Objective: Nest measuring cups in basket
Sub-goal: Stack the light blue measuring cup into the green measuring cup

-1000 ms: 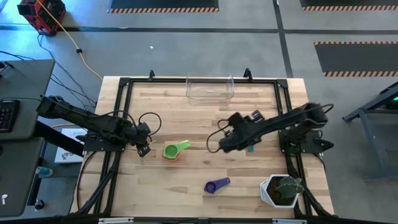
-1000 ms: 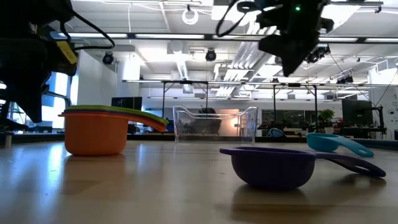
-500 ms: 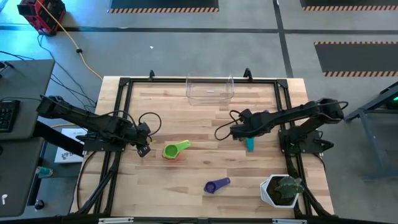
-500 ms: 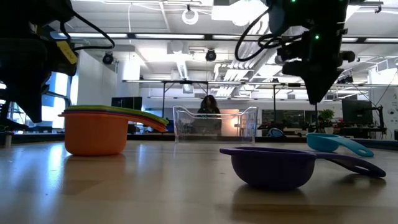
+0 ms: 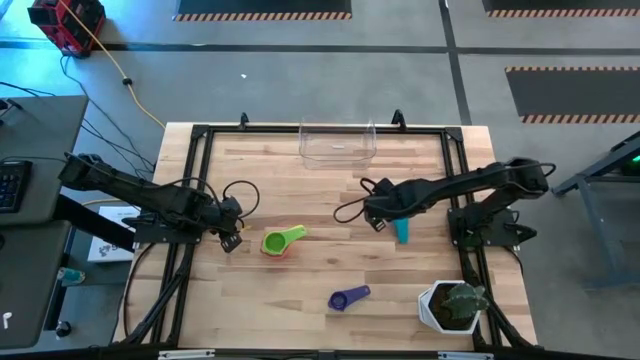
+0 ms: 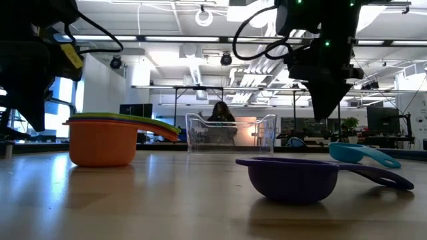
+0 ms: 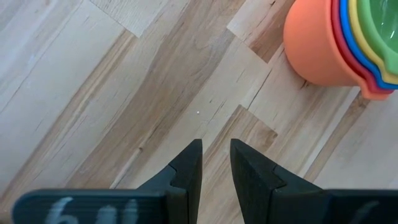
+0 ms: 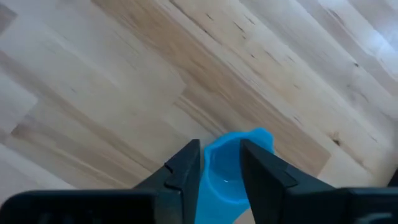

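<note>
Robotics lab: hazard-striped floor [image 5: 570, 69], ceiling ducts [image 6: 193, 67].

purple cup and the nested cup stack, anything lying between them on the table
Nothing: in the high view only bare wood shows between the purple cup and the nested stack.

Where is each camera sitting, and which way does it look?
High view: above, looking down at the table, both arms and the basket.
Low view: at tabletop height, looking across the purple cup; an arm hangs above.
Left wrist view: past the left gripper at the nested cups.
Right wrist view: the right gripper over the teal cup.
The high and low views share the basket.
</note>
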Robot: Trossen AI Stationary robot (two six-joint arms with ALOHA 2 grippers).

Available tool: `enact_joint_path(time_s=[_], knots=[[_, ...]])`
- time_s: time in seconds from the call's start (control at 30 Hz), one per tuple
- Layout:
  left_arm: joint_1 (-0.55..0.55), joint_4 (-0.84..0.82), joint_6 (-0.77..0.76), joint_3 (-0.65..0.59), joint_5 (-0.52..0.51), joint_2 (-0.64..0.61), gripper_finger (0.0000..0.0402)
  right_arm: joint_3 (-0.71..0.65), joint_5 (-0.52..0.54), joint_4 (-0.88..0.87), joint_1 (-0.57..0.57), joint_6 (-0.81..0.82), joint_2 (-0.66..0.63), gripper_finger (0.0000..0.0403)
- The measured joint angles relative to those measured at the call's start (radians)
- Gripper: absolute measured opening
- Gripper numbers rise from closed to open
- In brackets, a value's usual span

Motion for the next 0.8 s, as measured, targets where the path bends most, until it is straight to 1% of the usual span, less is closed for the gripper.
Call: enact_joint_path(time_s=[0.13, 0.2, 0.3, 0.5, 0.73, 0.8], knots=[[0.0, 0.0, 0.0, 0.0, 0.0, 0.0, 0.0074, 0.0, -0.007, -0.001, 0.0, 0.026, 0.039, 0.0117], [0.0, 0.0, 0.002, 0.0, 0.0, 0.0, 0.0074, 0.0, -0.028, 0.002, 0.0, 0.026, 0.067, 0.0119], [0.0, 0.0, 0.015, 0.0, -0.001, 0.0, 0.0074, 0.0, -0.059, 0.007, 0.0, 0.027, 0.109, 0.0119], [0.0, 0.001, 0.018, 0.0, -0.001, 0.0, 0.0074, 0.0, -0.085, 0.006, 0.0, 0.027, 0.18, 0.0119], [0.0, 0.001, 0.018, 0.0, -0.001, 0.0, 0.0074, 0.0, -0.086, 0.002, 0.0, 0.027, 0.227, 0.0118], [0.0, 0.001, 0.018, 0.0, -0.001, 0.0, 0.0074, 0.0, -0.086, 0.001, 0.0, 0.031, 0.237, 0.0112]])
